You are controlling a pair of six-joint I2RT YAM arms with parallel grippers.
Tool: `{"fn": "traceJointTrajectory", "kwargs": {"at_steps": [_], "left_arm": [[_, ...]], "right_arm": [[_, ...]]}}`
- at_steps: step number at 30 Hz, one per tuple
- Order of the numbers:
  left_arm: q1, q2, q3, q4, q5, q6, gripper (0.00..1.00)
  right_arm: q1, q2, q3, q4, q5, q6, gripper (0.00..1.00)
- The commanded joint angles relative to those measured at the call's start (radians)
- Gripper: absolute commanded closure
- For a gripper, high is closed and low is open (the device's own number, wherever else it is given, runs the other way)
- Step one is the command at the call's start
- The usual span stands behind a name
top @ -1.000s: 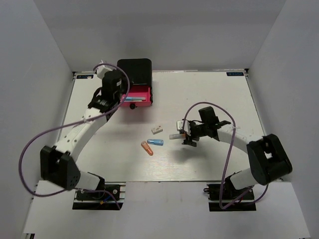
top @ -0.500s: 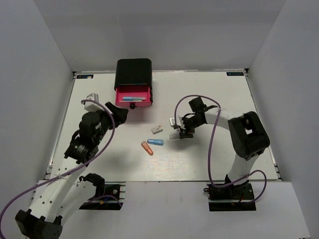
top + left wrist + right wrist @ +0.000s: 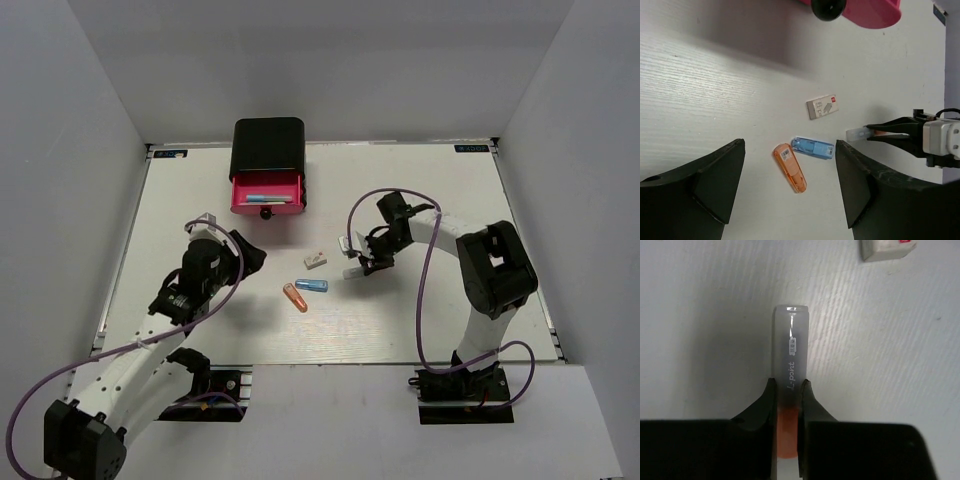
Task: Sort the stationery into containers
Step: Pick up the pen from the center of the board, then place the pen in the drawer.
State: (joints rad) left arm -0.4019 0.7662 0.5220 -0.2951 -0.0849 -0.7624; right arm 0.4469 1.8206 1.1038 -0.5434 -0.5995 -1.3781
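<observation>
Right claw (image 3: 788, 390) is pinched narrow on the grey capsule (image 3: 790, 355), down by the worktop (image 3: 430, 190). Left claw (image 3: 248, 255) hangs wide open, holding nothing. The orange piece (image 3: 790, 167) and blue piece (image 3: 812, 147) lie side by side nearby.

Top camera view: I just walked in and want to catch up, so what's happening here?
The right gripper has its fingers shut on a grey capsule. The left gripper hovers open, empty. An orange capsule, a blue capsule and a white eraser lie loose; the pink drawer is open.
</observation>
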Motion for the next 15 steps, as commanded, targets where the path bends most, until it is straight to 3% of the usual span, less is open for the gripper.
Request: {"fn": "traceJointTrajectory", "kwargs": {"at_steps": [1,7,11,15], "left_arm": [[0.003,0.016,-0.02,0.068,0.039,-0.017,0.17],[-0.006,0.025,-0.069,0.134,0.048,-0.066,0.17],[-0.006,0.025,-0.08,0.162,0.039,-0.09,0.16],[-0.006,0.036,-0.099,0.185,0.039,-0.109,0.16]], "right_arm": [[-0.001,0.009,0.088,-0.205,0.012,-0.022,0.98],[0.021,-0.116,0.281,-0.247,-0.193,0.123,0.99],[0.053,-0.141,0.378,-0.055,-0.221,0.311,0.99],[0.107,-0.13,0.39,0.33,-0.186,0.454,0.98]]}}
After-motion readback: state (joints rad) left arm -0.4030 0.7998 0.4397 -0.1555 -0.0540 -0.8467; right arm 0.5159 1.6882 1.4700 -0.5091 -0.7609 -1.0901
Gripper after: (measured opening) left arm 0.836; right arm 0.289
